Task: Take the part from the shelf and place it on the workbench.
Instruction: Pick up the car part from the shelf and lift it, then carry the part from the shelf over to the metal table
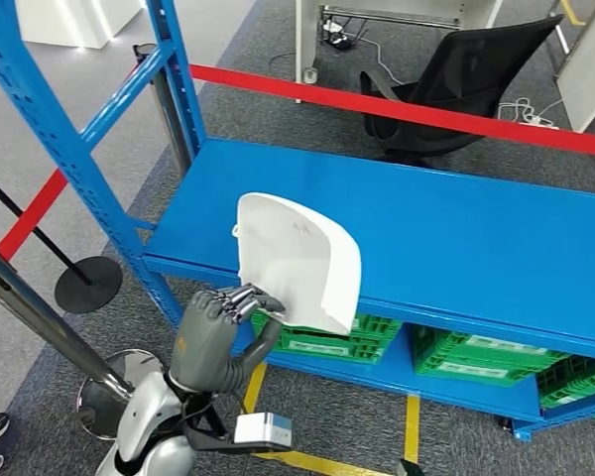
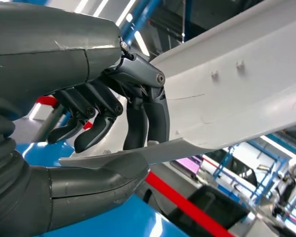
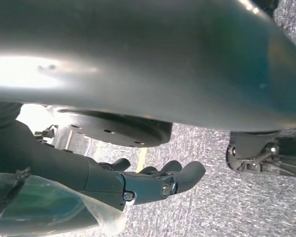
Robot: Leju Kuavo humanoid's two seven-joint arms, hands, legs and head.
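One dark grey left hand [image 1: 218,332] grips the near lower edge of the curved white plastic part [image 1: 298,258], fingers [image 2: 144,118] above the rim and thumb beneath. The part stands at one o'clock from the hand, at the front edge of the blue metal shelf [image 1: 459,238]. No lettering is legible. The right hand [image 3: 150,182] hangs above grey carpet, fingers loosely extended, holding nothing.
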